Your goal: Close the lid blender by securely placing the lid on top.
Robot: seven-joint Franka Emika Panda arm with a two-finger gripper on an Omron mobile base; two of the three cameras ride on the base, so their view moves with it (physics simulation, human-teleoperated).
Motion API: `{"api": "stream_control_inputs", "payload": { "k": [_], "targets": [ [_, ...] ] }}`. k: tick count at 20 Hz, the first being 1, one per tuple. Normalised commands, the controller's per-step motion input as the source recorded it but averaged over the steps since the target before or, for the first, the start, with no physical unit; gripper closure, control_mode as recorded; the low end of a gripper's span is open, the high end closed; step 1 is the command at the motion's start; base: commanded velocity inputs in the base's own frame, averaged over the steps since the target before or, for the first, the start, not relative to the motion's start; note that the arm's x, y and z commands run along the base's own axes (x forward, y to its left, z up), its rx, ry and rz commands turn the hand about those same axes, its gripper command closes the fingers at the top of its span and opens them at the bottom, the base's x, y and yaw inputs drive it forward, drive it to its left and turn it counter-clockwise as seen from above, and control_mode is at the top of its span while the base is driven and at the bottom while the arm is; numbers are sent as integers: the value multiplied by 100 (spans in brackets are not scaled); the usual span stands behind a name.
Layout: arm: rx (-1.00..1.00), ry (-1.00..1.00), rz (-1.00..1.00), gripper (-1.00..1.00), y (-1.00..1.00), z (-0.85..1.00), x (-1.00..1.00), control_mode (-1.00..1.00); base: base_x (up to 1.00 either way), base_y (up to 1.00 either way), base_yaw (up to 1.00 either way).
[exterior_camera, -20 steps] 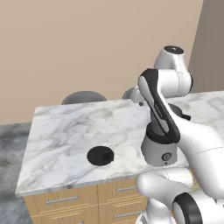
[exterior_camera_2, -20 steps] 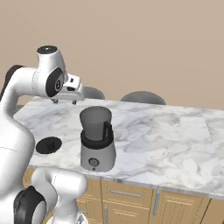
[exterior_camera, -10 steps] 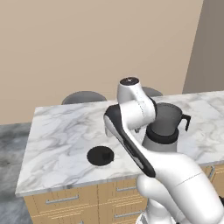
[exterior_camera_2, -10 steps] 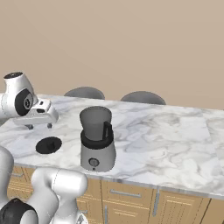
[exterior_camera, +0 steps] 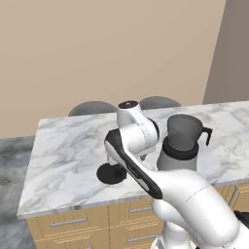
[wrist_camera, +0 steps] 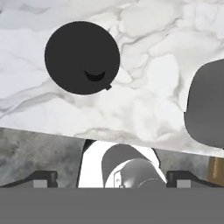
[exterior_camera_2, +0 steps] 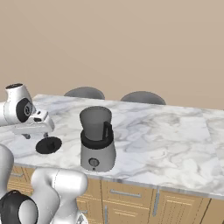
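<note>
- Lid (exterior_camera: 111, 173) in the left base view lies flat on the marble counter (exterior_camera: 63, 146), near the front edge and well to the left of the blender (exterior_camera: 181, 143). The arm's own link crosses in front and barely covers the lid's upper right edge. A risk I judge: a descent could land off-centre, so the knob could slip from the fingers.
- In the right base view the lid (exterior_camera_2: 48, 145) sits just below the gripper (exterior_camera_2: 31, 131), which hovers over the counter's left end. The blender (exterior_camera_2: 97, 140) stands open-topped, jar upright. The fingers are too small here to tell their spread. Carrying the lid across, the handle side of the jar could be clipped and the blender nudged.
- In the hand view the lid (wrist_camera: 82, 57) sits up and left of centre, its knob a faint darker patch. The fingertips (wrist_camera: 43, 179) stand wide apart at the bottom corners, holding nothing. The dark shape at the right edge is probably the blender's jar (wrist_camera: 205, 109), cut off by the frame.
</note>
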Motion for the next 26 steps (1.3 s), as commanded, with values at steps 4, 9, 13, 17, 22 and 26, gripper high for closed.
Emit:
{"api": "stream_control_inputs", "payload": {
  "k": [4,9,13,17,22,26],
  "targets": [
    [0,4,0,-100,8,-53,27,-100,0,0,0],
    [0,5,0,-100,0,-38,34,-100,0,0,0],
    [0,9,0,-100,1,-27,36,-100,0,0,0],
    [0,8,0,-100,8,-21,25,-100,0,0,0],
    [0,6,0,-100,12,-28,21,-100,0,0,0],
    [0,4,0,-100,8,-24,20,-100,0,0,0]
  ]
}}
